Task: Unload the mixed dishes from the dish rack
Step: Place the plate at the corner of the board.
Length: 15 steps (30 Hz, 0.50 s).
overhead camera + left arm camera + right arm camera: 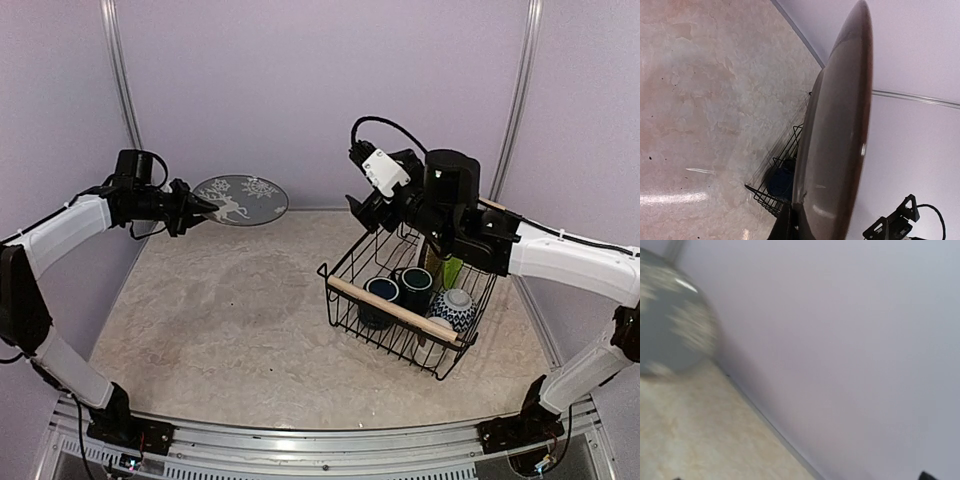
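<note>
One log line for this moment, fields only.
left hand: holds plate off the table | right hand: above rack | in rack: mugs, bowl

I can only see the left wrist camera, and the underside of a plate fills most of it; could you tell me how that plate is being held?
Observer: The left gripper pinches the gray plate by its rim, roughly level, in the air above the far left of the table.
Operator: Thank you. What is in the rack?
Observer: Along the near side of the rack sit a dark mug, a second mug and a blue-and-white bowl.
Operator: And where is the other arm, please?
Observer: The right gripper hangs over the rack's far edge with nothing in it.
</note>
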Tool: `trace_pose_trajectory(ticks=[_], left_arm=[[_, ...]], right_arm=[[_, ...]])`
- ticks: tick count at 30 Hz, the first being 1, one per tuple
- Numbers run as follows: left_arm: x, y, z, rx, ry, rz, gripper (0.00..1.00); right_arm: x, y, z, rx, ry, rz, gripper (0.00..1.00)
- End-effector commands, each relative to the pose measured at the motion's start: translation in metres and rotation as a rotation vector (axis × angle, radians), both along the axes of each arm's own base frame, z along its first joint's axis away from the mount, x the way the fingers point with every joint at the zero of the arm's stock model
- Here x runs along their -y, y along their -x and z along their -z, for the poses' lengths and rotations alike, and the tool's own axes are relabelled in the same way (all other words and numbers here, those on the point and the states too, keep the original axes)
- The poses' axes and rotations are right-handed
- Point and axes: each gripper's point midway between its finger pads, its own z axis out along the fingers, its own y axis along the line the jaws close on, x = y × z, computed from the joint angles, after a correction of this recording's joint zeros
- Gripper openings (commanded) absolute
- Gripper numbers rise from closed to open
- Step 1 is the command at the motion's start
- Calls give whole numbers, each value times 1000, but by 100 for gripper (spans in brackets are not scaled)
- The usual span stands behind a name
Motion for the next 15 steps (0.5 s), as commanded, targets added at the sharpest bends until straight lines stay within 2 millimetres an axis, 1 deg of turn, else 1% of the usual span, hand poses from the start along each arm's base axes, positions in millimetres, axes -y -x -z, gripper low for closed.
trace_pose_trajectory(ticks=[1,4,6,7,8,9,10,11,12,14,15], left_arm=[[-41,1,-49,204,-2,6,0],[-82,-9,-47,199,-28,-83,0],[-105,-16,-44,197,-46,-145,0],[-114,-20,-45,212,-50,-168,0],[-124,-25,-42,212,-56,-191,0],[-132,-31,-39,213,-64,-214,0],[-140,-36,-37,216,-67,-233,0],[-146,-44,-29,197,-67,-250,0],[-151,-49,-26,187,-61,-261,0],[-159,-60,-15,150,-49,-275,0],[-162,-68,-3,120,-48,-277,0]], right_arm=[[50,-24,-1,-162,-214,155,100],[75,-36,2,-248,-292,206,100],[89,-43,4,-315,-357,221,100],[96,-46,5,-343,-384,228,100],[102,-49,6,-385,-433,235,100],[110,-53,8,-419,-476,248,100],[114,-55,9,-442,-497,255,100],[118,-57,10,-457,-512,265,100],[121,-57,10,-465,-521,272,100],[122,-55,9,-479,-525,263,100],[122,-53,8,-487,-526,257,100]])
